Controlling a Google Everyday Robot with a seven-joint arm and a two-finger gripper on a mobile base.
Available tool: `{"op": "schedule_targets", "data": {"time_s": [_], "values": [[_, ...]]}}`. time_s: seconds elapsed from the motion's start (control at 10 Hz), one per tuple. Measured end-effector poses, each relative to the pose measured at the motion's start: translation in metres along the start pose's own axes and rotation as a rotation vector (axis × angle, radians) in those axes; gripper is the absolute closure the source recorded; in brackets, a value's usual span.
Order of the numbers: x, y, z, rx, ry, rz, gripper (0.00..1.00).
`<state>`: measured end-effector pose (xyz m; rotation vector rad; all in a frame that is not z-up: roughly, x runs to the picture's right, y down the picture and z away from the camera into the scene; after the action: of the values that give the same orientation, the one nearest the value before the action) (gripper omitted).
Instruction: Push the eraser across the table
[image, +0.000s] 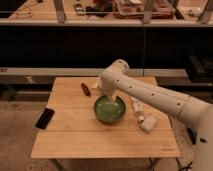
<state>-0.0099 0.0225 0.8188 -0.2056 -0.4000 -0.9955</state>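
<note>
The eraser (44, 118) is a small flat black block lying at the left edge of the light wooden table (75, 137), partly over the edge. My white arm reaches in from the right and bends down over the green bowl (109, 110) in the middle of the table. My gripper (112, 101) hangs well above the bowl, far to the right of the eraser.
A thin red-brown stick-like tool (85, 89) lies behind and left of the bowl. White boxy pieces (143, 119) lie to the right of the bowl. Dark shelving (75, 45) runs behind the table.
</note>
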Motion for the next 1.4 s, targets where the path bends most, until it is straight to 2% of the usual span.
{"op": "schedule_targets", "data": {"time_s": [0.4, 0.6, 0.7, 0.8, 0.9, 1.0, 1.2, 1.3, 1.4], "values": [[0.0, 0.0, 0.0, 0.0, 0.001, -0.001, 0.2], [0.0, -0.013, -0.003, 0.001, 0.01, -0.032, 0.2], [-0.008, -0.036, -0.005, 0.006, 0.006, -0.076, 0.2], [-0.033, -0.088, -0.007, 0.013, -0.002, -0.177, 0.2], [-0.057, -0.124, -0.004, 0.022, -0.018, -0.248, 0.2], [-0.094, -0.168, -0.001, 0.051, -0.054, -0.327, 0.2], [-0.166, -0.245, 0.004, 0.141, -0.134, -0.443, 0.2], [-0.187, -0.265, 0.003, 0.17, -0.16, -0.467, 0.2], [-0.195, -0.273, 0.003, 0.181, -0.168, -0.479, 0.2]]}}
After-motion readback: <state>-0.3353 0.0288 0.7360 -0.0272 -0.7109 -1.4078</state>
